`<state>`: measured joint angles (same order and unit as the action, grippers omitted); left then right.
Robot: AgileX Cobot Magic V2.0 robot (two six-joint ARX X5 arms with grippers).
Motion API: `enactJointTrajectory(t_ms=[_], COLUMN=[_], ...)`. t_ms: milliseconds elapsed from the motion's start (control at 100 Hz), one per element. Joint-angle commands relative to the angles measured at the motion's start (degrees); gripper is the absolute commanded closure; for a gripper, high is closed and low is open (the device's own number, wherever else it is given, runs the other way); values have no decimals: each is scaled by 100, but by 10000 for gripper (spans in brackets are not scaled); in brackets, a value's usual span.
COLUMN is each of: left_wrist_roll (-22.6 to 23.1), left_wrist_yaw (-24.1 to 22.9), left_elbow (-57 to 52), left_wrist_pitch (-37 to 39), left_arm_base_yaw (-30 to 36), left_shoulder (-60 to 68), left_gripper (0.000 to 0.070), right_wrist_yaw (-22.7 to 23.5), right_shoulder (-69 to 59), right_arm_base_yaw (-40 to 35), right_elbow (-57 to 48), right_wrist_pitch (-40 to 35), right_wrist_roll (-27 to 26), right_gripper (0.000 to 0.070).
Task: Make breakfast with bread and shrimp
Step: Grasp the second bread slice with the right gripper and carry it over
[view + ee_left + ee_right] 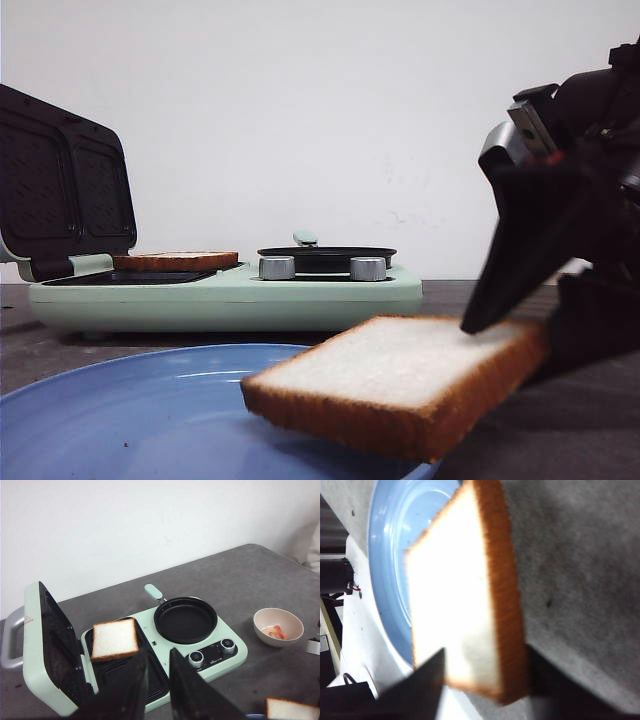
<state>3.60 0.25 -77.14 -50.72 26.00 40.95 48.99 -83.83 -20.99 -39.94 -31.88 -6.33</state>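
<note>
One slice of bread point(390, 370) hangs tilted just above the right edge of a blue plate point(120, 420). My right gripper point(510, 345) is shut on its right edge. The right wrist view shows the same slice point(455, 595) pinched between the gripper's point(485, 650) fingers over the plate point(390, 545). The other slice point(114, 638) lies flat in the far tray of the open green sandwich maker point(150, 630), and also shows in the front view point(175, 261). The shrimp point(276, 632) lie in a beige bowl point(295, 622). My left gripper point(158, 651) is open and empty, above the maker's near tray.
The maker's black-lined lid point(60, 185) stands open at the left. A black round pan point(185, 620) sits on the maker's right half, with two knobs point(196, 658) in front. A white wall stands behind the grey table point(260, 570).
</note>
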Motion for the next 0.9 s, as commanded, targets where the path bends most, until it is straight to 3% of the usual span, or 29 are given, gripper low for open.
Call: enactJointTrajectory(t_ms=[0, 340, 490, 570, 690, 800, 890], left_wrist_roll=[-26, -157, -157, -157, -164, -173, -173], left_wrist_yaw=[24, 28, 31, 48, 144, 155, 236], left_elbow=[-55, -55, -55, -55, -55, -55, -55], left_wrist_pitch=[59, 59, 116, 157, 203, 247, 260], left_arm_base_yaw=[22, 22, 22, 22, 24, 22, 22], left_shoulder=[28, 28, 28, 28, 28, 28, 28], left_gripper=[697, 697, 697, 697, 697, 697, 697], right_wrist_yaw=[24, 59, 57, 57, -15, -601, -1128], right_shoulder=[-92, 446, 793, 796, 636, 313, -7], right_arm_base_yaw=[-52, -111, -282, -431, -726, -1023, -1215], right_elbow=[-87, -481, -1056, -1325, -1596, -1711, -1777], right_wrist_pitch=[66, 229, 702, 1248, 2719, 4133, 5034], right_wrist_roll=[81, -433, -1156, -1657, -2776, -3849, -4387], right_gripper=[700, 700, 700, 700, 700, 700, 700])
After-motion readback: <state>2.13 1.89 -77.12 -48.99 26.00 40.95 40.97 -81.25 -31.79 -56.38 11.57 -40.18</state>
